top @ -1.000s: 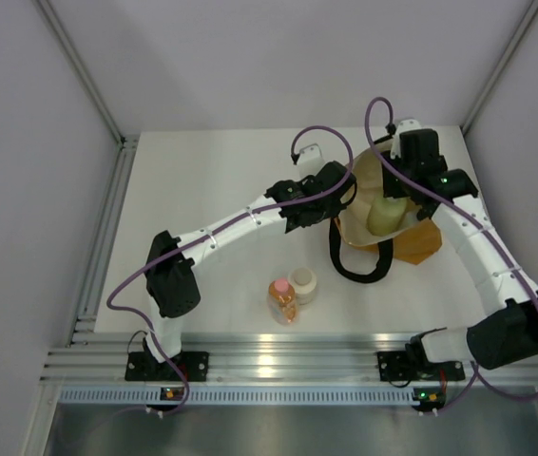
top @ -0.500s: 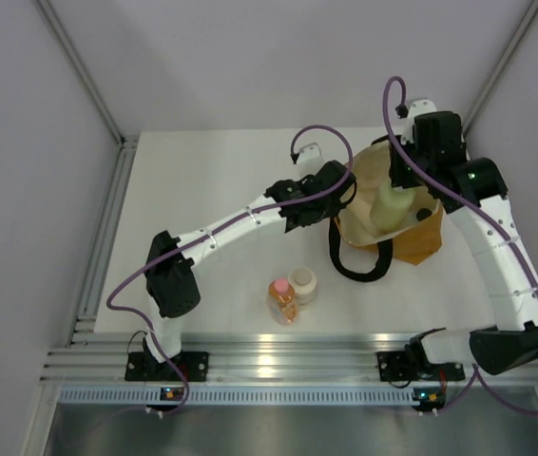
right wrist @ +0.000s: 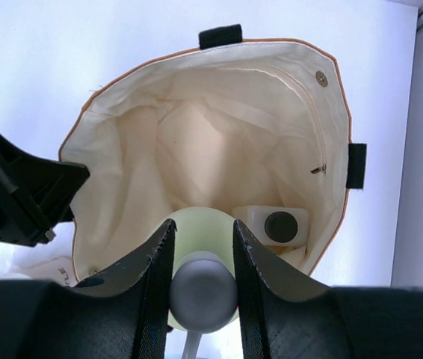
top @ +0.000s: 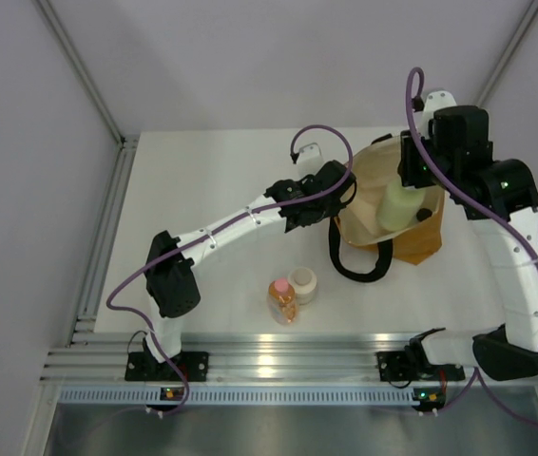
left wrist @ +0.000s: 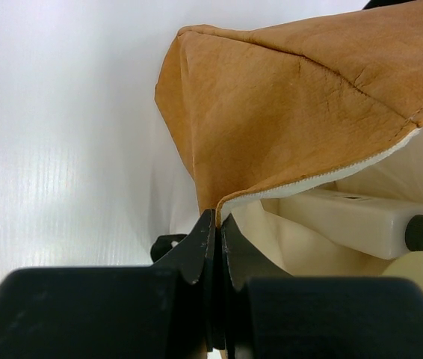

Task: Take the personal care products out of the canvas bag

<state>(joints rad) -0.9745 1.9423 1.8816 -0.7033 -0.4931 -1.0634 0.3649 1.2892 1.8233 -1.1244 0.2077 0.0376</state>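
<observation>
The canvas bag (top: 412, 237) lies open at the back right of the table, its cream lining showing in the right wrist view (right wrist: 196, 149). My left gripper (top: 343, 190) is shut on the bag's rim (left wrist: 219, 209) and holds the mouth open. My right gripper (right wrist: 202, 232) is shut on the white cap of the pale green bottle (top: 400, 207) and holds it above the bag's mouth. The white squarish bottle with dark cap (right wrist: 275, 224) lies inside the bag, also in the left wrist view (left wrist: 361, 221). The orange bottle (top: 281, 299) and cream jar (top: 302, 283) stand on the table in front.
The bag's black loop handle (top: 356, 266) lies on the table toward the front. Grey walls close the table at the left, back and right. An aluminium rail (top: 269, 366) runs along the near edge by the arm bases.
My right gripper has risen and moved right with the pale green bottle, lifting it out of the bag's mouth. The left arm has kept still on the rim.
</observation>
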